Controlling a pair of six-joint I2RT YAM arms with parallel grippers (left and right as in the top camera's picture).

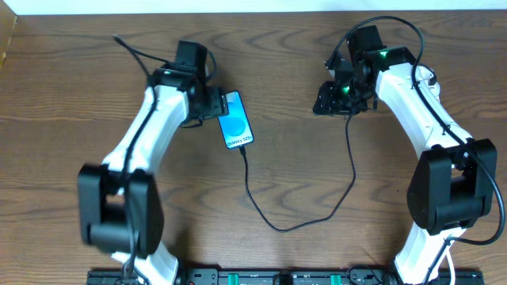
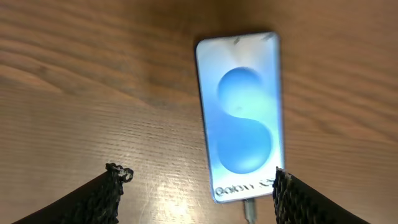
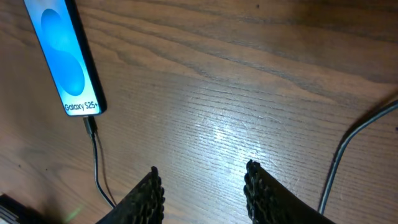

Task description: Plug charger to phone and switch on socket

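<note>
The phone (image 1: 236, 120) lies flat on the wooden table (image 1: 285, 47) with its screen lit blue. The charger (image 1: 277, 228) already has its small plug tip seated in the phone's text end, and the right wrist view shows the connector sitting in that port. From there the black cable loops away from the phone and climbs back toward the right arm. The plugging step therefore looks finished.

The left gripper (image 2: 199, 176) hangs just above the phone's plugged end. Its jaws are spread wider than the phone and clamp nothing. The right gripper (image 3: 202, 180) stands well apart from the phone, near where the cable's other stretch runs. Its jaws are partly parted over bare wood and hold nothing.

The socket shows in no view, so whether its switch is on cannot be told. Switching it on is probably what is left.
</note>
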